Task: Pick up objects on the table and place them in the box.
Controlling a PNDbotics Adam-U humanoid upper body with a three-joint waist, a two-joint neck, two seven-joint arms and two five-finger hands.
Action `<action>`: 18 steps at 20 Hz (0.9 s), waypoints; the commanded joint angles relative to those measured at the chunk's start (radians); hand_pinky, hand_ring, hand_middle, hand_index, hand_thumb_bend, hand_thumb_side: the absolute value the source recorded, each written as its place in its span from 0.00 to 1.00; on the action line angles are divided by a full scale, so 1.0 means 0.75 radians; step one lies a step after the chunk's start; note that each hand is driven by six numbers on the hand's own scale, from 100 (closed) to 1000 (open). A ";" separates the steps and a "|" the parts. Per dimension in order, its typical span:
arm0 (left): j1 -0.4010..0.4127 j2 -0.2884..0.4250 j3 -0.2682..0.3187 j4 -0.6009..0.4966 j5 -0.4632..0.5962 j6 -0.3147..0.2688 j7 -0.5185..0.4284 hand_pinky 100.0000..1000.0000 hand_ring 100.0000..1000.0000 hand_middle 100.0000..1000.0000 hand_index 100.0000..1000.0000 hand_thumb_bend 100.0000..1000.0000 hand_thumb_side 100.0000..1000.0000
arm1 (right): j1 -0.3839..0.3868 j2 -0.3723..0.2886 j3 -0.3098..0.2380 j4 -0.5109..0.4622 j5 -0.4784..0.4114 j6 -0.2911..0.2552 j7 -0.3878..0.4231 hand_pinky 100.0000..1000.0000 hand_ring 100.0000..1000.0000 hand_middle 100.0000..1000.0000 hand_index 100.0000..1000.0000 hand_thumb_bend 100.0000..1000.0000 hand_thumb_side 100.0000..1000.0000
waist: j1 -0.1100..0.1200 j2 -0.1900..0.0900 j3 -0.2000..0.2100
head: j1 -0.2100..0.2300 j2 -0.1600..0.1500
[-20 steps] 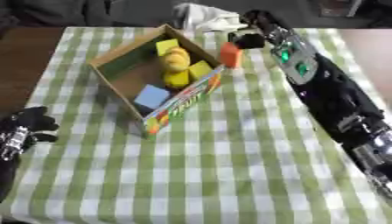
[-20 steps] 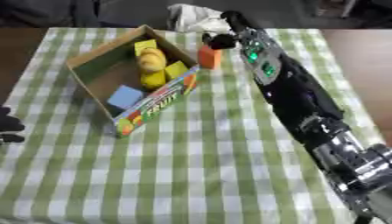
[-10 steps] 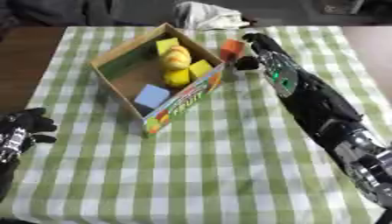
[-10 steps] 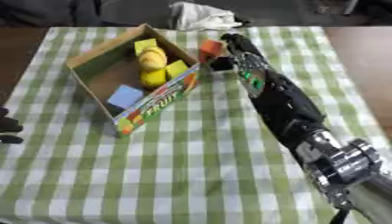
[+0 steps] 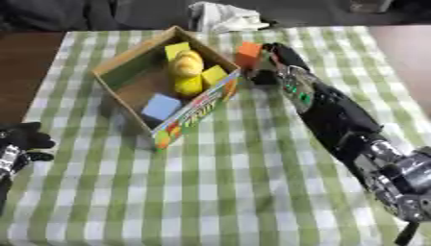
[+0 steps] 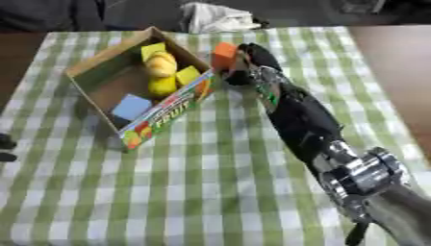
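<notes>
An open cardboard box (image 5: pixel 124 64) stands on the checked tablecloth at the upper left. Inside lie a blue cube (image 5: pixel 162 105), a yellow rounded fruit-like shape (image 5: pixel 187 61), and yellow blocks (image 5: pixel 214 75). My right hand (image 5: pixel 278 60) is open beside an orange block (image 5: pixel 247 51), which sits on the cloth just beyond the box's right corner. The right arm stretches from the lower right across the table. Low at the left edge my left hand (image 5: pixel 19 144) rests idle with its fingers stretched out.
A crumpled white cloth (image 5: pixel 222 17) lies beyond the table's far edge. The green and white checked cloth (image 5: pixel 235 182) covers the table. Dark wood (image 5: pixel 25 57) shows at the left of the cloth.
My right hand has come down beside the orange block on the cloth by the box. The left hand has stayed in place.
</notes>
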 commanded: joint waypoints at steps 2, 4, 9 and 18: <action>-0.017 0.028 0.003 -0.019 0.001 -0.005 -0.001 0.61 0.66 0.57 0.76 0.04 0.66 | -0.034 -0.005 -0.010 -0.009 0.007 0.008 -0.034 0.85 1.00 0.86 0.93 0.26 0.40 | 0.002 -0.012 0.008 | -0.008 0.006; -0.018 0.027 0.004 -0.019 0.001 -0.005 -0.001 0.61 0.66 0.57 0.76 0.04 0.67 | -0.035 -0.002 -0.017 -0.011 -0.014 0.017 -0.059 0.84 1.00 0.84 0.92 0.24 0.41 | 0.001 -0.009 0.010 | -0.009 0.006; -0.018 0.027 0.005 -0.019 0.002 -0.004 0.000 0.61 0.66 0.57 0.76 0.04 0.67 | -0.032 0.009 -0.020 -0.030 -0.147 0.006 -0.140 0.82 0.94 0.68 0.77 0.20 0.37 | 0.000 -0.003 0.010 | -0.012 0.006; -0.018 0.027 0.004 -0.019 0.002 -0.002 -0.002 0.61 0.66 0.57 0.76 0.04 0.67 | -0.029 0.012 0.018 -0.095 -0.296 -0.041 -0.284 0.78 0.88 0.46 0.52 0.14 0.25 | -0.002 -0.001 0.008 | -0.016 0.006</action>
